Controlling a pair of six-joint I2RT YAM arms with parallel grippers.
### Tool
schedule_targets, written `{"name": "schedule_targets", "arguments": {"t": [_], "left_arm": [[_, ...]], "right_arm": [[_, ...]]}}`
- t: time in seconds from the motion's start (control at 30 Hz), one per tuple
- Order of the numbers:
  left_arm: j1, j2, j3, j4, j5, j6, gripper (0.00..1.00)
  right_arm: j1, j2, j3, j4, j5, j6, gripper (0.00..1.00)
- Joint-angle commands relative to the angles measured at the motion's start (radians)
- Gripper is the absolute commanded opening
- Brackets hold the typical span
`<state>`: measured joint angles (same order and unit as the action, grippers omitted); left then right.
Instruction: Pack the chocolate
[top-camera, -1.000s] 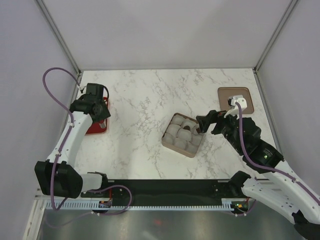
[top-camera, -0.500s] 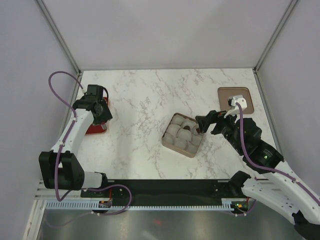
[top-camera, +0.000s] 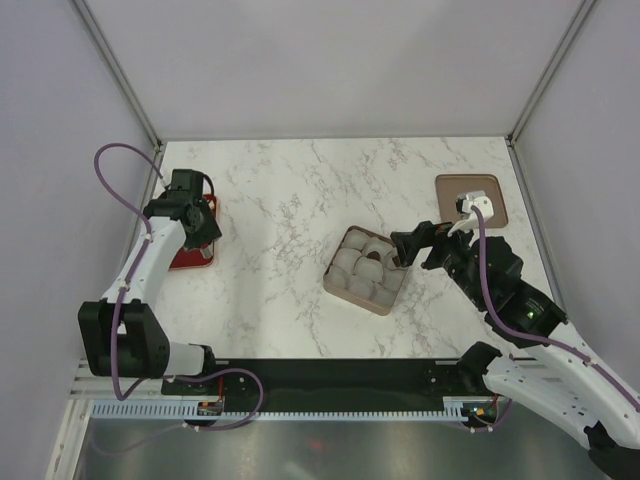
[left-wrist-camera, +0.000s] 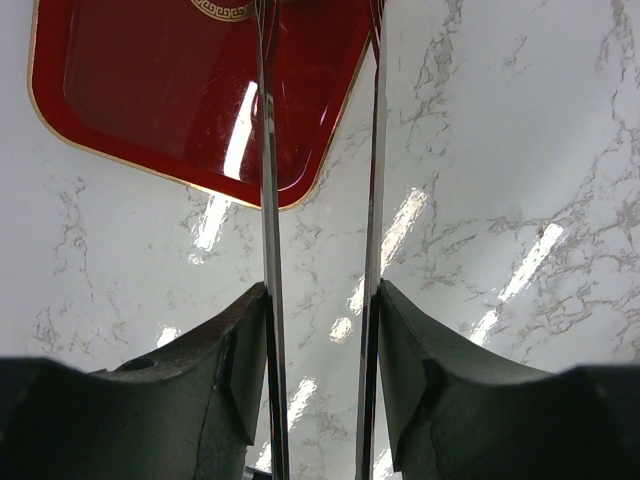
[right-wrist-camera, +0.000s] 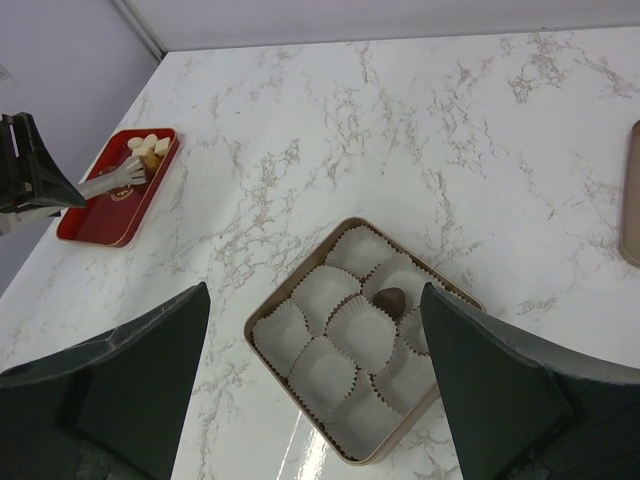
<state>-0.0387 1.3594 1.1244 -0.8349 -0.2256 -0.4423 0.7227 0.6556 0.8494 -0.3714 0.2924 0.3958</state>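
Note:
A square tan box (top-camera: 332, 282) lined with white paper cups (top-camera: 352, 262) sits mid-table, with two dark brown chocolates (top-camera: 372, 257) in cups. My right gripper (top-camera: 405, 248) hovers at the box's right side, open and empty. In the right wrist view it (right-wrist-camera: 315, 288) spans the box (right-wrist-camera: 297, 266) and one dark chocolate (right-wrist-camera: 390, 298). Several pale chocolates (right-wrist-camera: 148, 147) lie at the far end of a red tray (right-wrist-camera: 105, 215). My left gripper (top-camera: 195, 215) is over the red tray (top-camera: 190, 258), shut on metal tongs (left-wrist-camera: 268, 200) whose tips reach the pale pieces.
The box's brown lid (top-camera: 490, 212) lies at the far right, partly behind my right arm. The red tray (left-wrist-camera: 150, 80) is near the table's left edge, beside the enclosure wall and corner post. White marble table between tray and box.
My left arm has shifted a little, elbow swinging in and the gripper sinking lower over the tray. The right arm and the box have not moved.

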Motion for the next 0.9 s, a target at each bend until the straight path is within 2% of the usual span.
{"name": "schedule_targets", "arguments": {"t": [0.0, 0.53, 0.87], "left_arm": [[0.014, 0.01, 0.008, 0.034, -0.004, 0.034, 0.52], [0.036, 0.092, 0.026, 0.037, 0.022, 0.048, 0.52], [0.036, 0.081, 0.014, 0.027, 0.02, 0.057, 0.49]], "right_arm": [[-0.002, -0.01, -0.015, 0.04, -0.001, -0.005, 0.95], [-0.002, -0.027, -0.015, 0.042, 0.021, -0.017, 0.95], [-0.002, -0.031, -0.019, 0.042, 0.028, -0.017, 0.96]]}}
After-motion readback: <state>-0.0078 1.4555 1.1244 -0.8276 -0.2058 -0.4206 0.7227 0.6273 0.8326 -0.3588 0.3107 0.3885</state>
